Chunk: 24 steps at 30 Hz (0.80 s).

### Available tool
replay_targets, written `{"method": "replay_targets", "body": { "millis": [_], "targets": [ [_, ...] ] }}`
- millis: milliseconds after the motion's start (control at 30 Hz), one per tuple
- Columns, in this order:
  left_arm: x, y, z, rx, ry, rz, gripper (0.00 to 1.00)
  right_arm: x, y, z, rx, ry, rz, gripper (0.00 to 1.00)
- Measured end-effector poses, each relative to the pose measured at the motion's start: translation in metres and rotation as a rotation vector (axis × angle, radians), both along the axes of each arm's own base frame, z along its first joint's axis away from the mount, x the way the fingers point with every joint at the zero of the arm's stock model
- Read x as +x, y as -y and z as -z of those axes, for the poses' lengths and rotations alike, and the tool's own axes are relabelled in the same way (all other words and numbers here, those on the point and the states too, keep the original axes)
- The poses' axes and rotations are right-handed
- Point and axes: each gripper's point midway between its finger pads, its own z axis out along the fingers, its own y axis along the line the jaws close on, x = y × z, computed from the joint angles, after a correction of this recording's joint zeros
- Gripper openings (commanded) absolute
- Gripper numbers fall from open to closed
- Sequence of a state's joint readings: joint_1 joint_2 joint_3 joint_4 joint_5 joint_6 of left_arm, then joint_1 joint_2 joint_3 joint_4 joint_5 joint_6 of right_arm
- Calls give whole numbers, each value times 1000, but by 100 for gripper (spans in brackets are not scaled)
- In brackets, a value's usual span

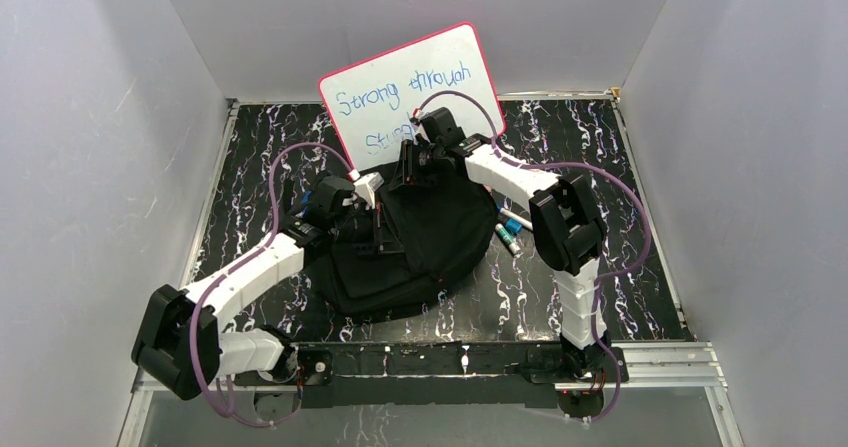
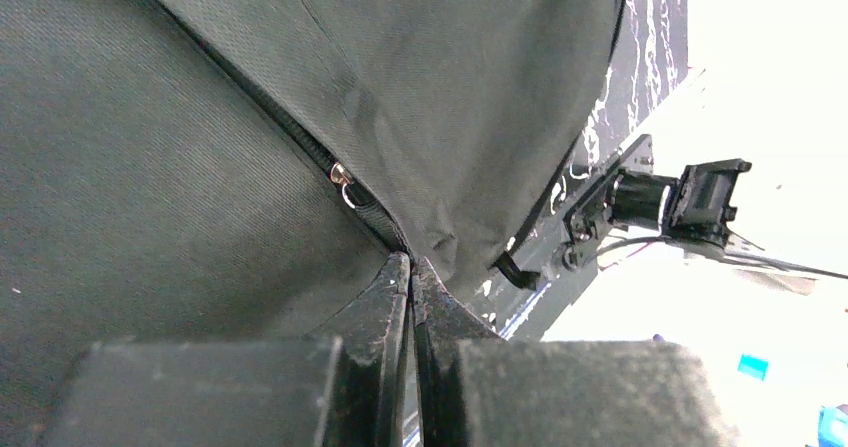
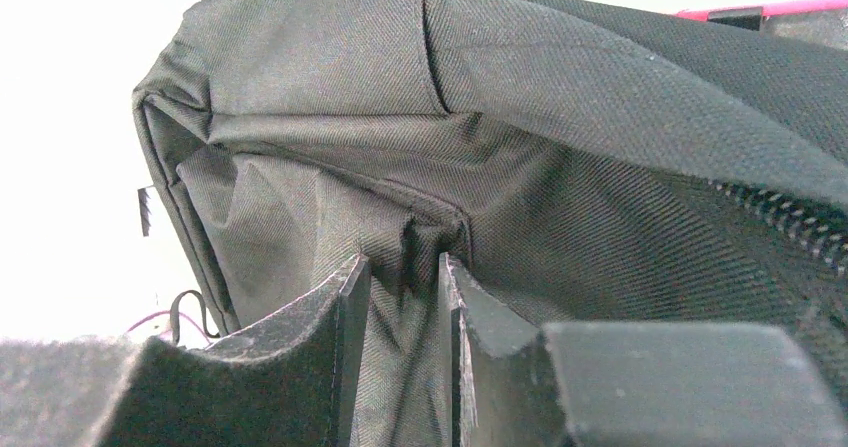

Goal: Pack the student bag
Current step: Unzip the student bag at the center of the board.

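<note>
On the black marbled desk (image 1: 640, 167) inside white walls, the bag (image 1: 430, 237) lies mid-desk between the arms, the left pincer (image 2: 411, 267) shut on its edge by the zipper (image 2: 345, 182) and the right pincer (image 3: 400, 277) clamped on a bunched fold, probably to spread its mouth for packing.

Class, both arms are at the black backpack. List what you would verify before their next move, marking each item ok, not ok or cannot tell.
1. Right gripper has hold of the backpack: ok, a puckered fold of fabric sits between its fingers.
2. Left gripper holds fabric: cannot tell; jaws shut, tips pressed against the backpack near the zipper pull.
3. Whiteboard packed: not ok, most of it stands above the backpack's far side.
4. Markers packed: not ok, they lie on the table right of the backpack.
5. Arms apart from each other: ok in the top view.
</note>
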<state>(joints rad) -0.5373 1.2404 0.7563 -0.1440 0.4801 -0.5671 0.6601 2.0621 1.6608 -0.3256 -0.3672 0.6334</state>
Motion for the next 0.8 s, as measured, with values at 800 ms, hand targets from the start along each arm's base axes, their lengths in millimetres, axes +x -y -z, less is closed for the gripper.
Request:
{"method": "replay_targets", "body": {
  "millis": [800],
  "targets": [
    [-72, 27, 16, 23, -74, 139, 0, 11, 7, -2, 16, -4, 33, 39]
  ]
}}
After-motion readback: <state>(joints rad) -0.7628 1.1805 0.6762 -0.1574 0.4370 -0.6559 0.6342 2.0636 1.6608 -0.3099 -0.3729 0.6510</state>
